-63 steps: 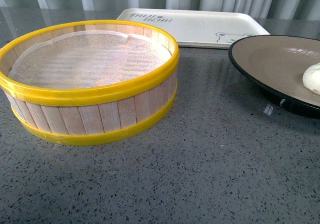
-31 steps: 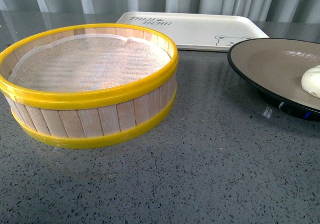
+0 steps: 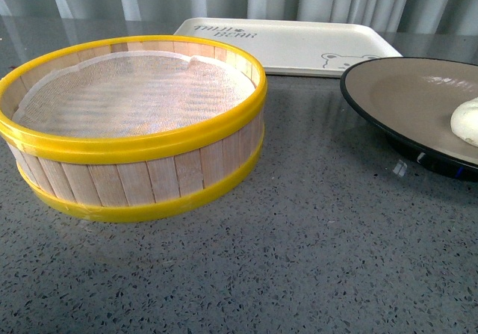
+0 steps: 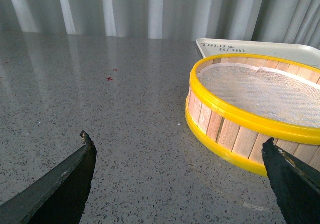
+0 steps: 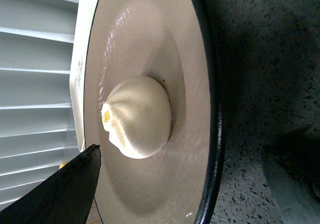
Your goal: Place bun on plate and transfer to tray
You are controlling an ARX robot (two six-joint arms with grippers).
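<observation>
The bun [image 5: 137, 116], white with a pleated top, rests in the middle of the plate [image 5: 216, 108], which is beige inside with a black rim. In the front view the plate [image 3: 396, 87] stands at the right with the bun [image 3: 467, 122] cut by the picture's edge. The cream tray [image 3: 299, 42] lies behind it, and no gripper shows there. My right gripper [image 5: 182, 154] is open, its fingers astride the plate's near rim, apart from the bun. My left gripper [image 4: 176, 138] is open over bare table, holding nothing.
A yellow-rimmed wooden steamer basket [image 3: 134, 125] with a white cloth liner stands at the left, in front of the tray. In the left wrist view the basket [image 4: 240, 124] lies close to one finger [image 4: 290, 184]. A grey curtain hangs behind the speckled table.
Between one second and half a second ago the whole front view shifted slightly, so everything sits a little lower. Since then nothing has visibly moved.
</observation>
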